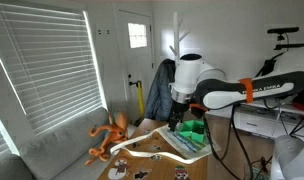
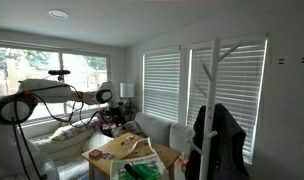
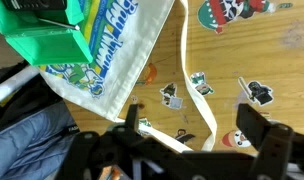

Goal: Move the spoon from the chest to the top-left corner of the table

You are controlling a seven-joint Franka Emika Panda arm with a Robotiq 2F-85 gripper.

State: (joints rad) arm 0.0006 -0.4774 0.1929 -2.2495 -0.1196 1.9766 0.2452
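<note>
The brown wooden table [image 3: 232, 60] carries stickers and small objects; it shows in both exterior views [image 1: 162, 158] [image 2: 164, 153]. My gripper [image 3: 197, 130] hangs open and empty well above the tabletop, over a white bag strap [image 3: 197, 95]. In the exterior views the gripper [image 1: 178, 118] [image 2: 113, 112] is above the table's far part. No spoon shows in any view. I cannot make out a chest; a green box [image 3: 47, 35] lies on the bag, and it also shows in an exterior view [image 1: 193, 128].
A white printed tote bag [image 3: 112, 55] covers part of the table. An orange octopus toy [image 1: 110, 135] lies on the grey sofa [image 1: 52, 150]. A dark jacket hangs on a white coat rack [image 2: 217, 130]. Dark fabric [image 3: 32, 125] lies beside the table edge.
</note>
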